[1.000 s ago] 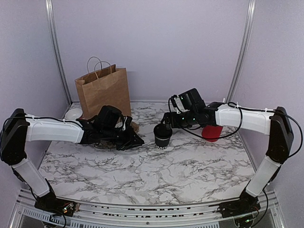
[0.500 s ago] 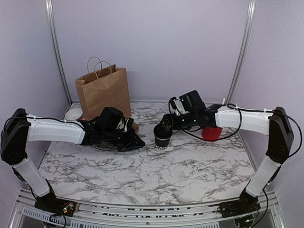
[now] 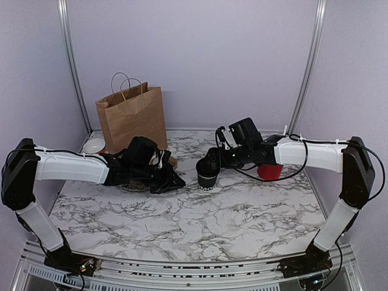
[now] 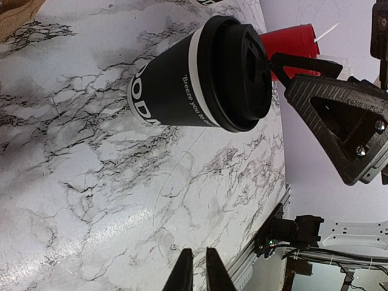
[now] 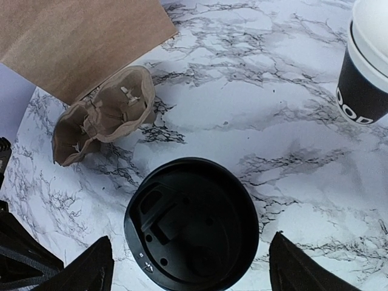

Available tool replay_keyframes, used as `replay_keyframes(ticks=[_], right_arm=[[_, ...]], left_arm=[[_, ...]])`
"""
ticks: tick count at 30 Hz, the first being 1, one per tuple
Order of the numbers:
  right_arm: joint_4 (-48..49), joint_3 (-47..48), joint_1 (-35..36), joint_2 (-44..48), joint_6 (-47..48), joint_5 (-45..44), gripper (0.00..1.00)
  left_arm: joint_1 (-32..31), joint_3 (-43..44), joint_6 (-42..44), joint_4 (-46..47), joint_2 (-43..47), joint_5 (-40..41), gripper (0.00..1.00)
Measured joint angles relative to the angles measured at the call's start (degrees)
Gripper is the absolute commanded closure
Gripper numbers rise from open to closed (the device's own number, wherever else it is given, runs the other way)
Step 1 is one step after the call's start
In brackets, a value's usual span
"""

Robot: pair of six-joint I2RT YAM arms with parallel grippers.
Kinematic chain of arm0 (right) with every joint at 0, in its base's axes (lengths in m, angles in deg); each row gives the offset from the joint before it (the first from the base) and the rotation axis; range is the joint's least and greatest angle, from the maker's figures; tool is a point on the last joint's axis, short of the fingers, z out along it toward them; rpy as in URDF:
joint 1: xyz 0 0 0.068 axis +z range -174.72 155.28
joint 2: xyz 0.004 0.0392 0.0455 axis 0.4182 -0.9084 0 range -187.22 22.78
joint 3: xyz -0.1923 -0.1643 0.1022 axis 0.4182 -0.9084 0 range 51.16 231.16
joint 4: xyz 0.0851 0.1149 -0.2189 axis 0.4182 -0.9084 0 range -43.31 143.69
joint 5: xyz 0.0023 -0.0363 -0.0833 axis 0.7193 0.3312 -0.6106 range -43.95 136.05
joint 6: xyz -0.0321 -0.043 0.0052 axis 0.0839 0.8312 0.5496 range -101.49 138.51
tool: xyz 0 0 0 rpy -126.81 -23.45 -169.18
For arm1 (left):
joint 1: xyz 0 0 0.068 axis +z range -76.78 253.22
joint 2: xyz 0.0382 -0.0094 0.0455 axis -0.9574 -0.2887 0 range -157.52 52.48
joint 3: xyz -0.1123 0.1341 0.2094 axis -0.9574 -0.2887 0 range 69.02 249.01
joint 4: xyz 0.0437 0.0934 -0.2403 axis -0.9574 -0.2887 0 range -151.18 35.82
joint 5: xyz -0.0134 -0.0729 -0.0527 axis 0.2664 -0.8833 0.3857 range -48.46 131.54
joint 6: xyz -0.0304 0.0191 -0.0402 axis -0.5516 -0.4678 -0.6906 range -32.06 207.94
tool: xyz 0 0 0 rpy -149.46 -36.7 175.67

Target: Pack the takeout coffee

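Observation:
The takeout coffee [image 3: 208,176], a black cup with white lettering and a black lid, stands upright mid-table. It also shows in the left wrist view [image 4: 200,76] and from above in the right wrist view [image 5: 191,225]. My right gripper [image 3: 213,159] hangs just above the lid, wide open, with its fingertips [image 5: 88,271] straddling the lid without touching it. My left gripper [image 3: 174,180] is shut and empty, low over the table to the left of the cup, with its fingers [image 4: 182,276] nearly together.
A brown paper bag [image 3: 131,115] stands open at the back left. A crumpled brown cardboard carrier [image 5: 100,115] lies between the bag and the cup. A red cup [image 3: 270,171] stands behind my right arm. Another black cup with a white top [image 5: 367,66] stands nearby. A white dish [image 3: 94,145] lies by the bag.
My right arm has sunk slightly over the lidded cup and hides more of the red cup. The left arm has barely moved.

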Motion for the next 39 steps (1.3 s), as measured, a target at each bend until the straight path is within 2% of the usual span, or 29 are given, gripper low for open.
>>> replay_keyframes(ticks=[28,39], right_arm=[[0.0,-0.4,7.1,0.0,-3.2,-2.5,0.15],[-1.8,-0.3,7.5,1.0,-2.7,-3.3,0.14]], left_arm=[[0.0,0.0,0.0,0.3,0.0,0.1,0.91],[0.0,0.0,0.0,0.3,0.0,0.4,0.91]])
